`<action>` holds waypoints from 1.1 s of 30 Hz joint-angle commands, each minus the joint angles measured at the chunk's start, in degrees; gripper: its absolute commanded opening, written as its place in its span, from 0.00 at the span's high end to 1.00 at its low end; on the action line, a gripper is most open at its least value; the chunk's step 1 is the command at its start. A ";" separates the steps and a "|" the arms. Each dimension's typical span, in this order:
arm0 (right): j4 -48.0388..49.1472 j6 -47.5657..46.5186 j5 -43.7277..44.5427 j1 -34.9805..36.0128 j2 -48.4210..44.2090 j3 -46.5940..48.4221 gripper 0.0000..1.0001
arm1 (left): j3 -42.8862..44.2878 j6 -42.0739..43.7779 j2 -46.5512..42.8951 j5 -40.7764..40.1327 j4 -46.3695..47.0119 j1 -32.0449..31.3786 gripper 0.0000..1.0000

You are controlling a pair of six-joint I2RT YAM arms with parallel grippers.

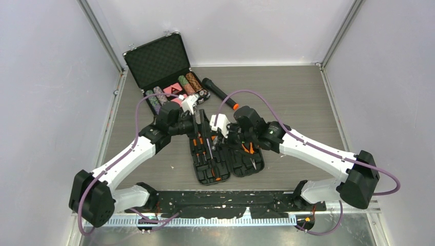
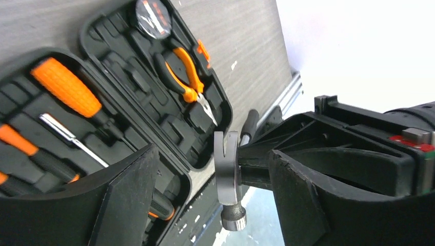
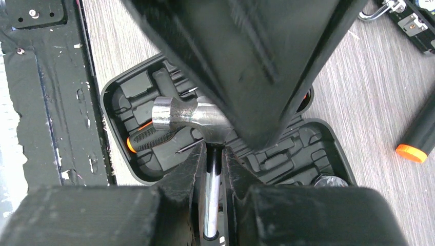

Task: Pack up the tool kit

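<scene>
Right fingers (image 3: 180, 179) pinch the hammer (image 3: 184, 115) shaft, head outward over the case (image 3: 136, 88).

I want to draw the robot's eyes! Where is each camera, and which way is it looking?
Top camera: high behind the arms, looking down at the table; the left arm and right arm meet over the open tool kit.
Left wrist camera: rides the left arm, looking past the open left gripper at the kit's tools.
Right wrist camera: rides the right arm, looking down over the right gripper, shut on the hammer.
Shared: both wrist views show the hammer and kit.
</scene>
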 commanded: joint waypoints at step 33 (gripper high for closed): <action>0.97 23.55 12.54 -16.09 -9.89 -1.45 0.31 | -11.45 -9.88 -12.54 -16.17 4.61 3.29 1.00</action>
